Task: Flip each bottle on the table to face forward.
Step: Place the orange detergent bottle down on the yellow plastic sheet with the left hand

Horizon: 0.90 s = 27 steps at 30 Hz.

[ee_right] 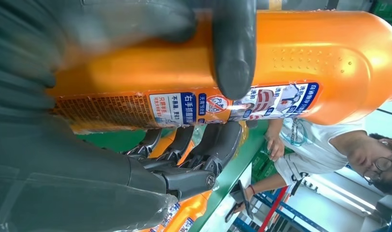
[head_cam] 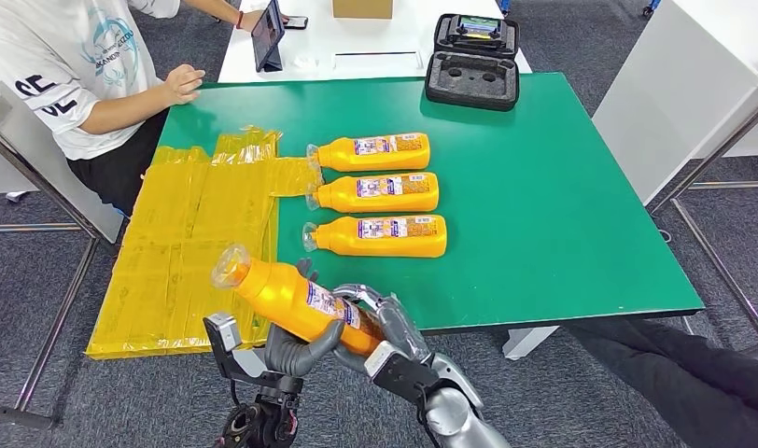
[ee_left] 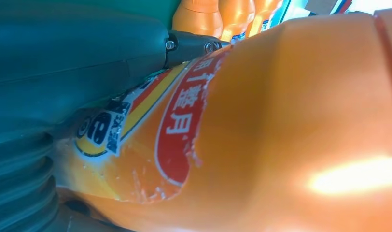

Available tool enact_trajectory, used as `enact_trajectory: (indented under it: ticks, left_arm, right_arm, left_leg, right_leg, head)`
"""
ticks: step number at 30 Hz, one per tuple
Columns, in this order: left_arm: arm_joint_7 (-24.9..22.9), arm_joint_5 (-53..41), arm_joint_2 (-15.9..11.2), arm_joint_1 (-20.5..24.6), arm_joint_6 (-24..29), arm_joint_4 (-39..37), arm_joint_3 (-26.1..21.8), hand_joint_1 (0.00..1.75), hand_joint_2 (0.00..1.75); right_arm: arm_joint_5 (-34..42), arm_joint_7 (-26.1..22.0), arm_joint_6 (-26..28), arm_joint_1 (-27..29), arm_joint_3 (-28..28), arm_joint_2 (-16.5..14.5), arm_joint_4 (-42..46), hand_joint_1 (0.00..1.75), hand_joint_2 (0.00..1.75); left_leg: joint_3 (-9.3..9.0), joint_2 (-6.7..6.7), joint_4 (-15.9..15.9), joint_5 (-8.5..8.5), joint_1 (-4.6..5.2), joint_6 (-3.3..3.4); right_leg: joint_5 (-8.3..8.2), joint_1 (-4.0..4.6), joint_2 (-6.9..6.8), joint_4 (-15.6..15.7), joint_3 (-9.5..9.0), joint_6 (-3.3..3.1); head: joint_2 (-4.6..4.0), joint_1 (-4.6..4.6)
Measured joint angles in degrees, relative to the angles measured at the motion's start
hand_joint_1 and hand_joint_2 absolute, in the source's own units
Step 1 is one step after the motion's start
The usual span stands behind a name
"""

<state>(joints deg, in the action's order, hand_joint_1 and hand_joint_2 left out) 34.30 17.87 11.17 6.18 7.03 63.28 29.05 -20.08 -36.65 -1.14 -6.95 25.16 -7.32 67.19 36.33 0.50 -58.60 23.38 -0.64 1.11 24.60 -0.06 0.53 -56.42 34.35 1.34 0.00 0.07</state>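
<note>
Three orange plastic bottles lie flat on green table, caps left. Fourth orange bottle tilted, off table's near edge.

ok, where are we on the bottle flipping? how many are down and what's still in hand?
Looks done: three orange plastic bottles lie in a row on the green table, white-and-blue labels up, caps toward the yellow sheet.

In hand: a fourth orange bottle is held off the table's near edge by both the left hand and right hand.

Left: setting it down beside the row.
</note>
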Motion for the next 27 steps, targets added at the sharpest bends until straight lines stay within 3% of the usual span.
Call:
enact_trajectory:
  ticks: [18,22,27]
  left_arm:
    - [-1.0,-0.6,-0.7,0.1,-2.1,0.1,-0.5,0.01,1.75]
    - [-1.1,-0.6,-0.9,0.2,-2.8,0.1,-0.5,1.68,1.75]
    - [-1.0,-0.4,-1.0,0.2,-3.9,0.1,-0.5,1.75,1.75]
  right_arm:
    - [-2.4,0.6,-1.4,1.0,-1.0,0.0,0.0,1.75,1.75]
    - [-2.5,0.7,-1.5,1.0,-1.2,0.0,0.0,1.75,1.75]
    - [-2.5,0.7,-1.6,1.0,-1.4,-0.1,0.0,1.75,1.75]
  left_leg:
    - [0.00,0.00,0.0,0.00,0.00,0.00]
    - [0.00,0.00,0.0,0.00,0.00,0.00]
    - [0.00,0.00,0.0,0.00,0.00,0.00]
  right_leg:
    - [0.00,0.00,0.00,0.0,0.00,0.00]
    - [0.00,0.00,0.00,0.0,0.00,0.00]
    - [0.00,0.00,0.00,0.0,0.00,0.00]
  head:
    - [0.00,0.01]
    - [0.00,0.01]
    - [0.00,0.01]
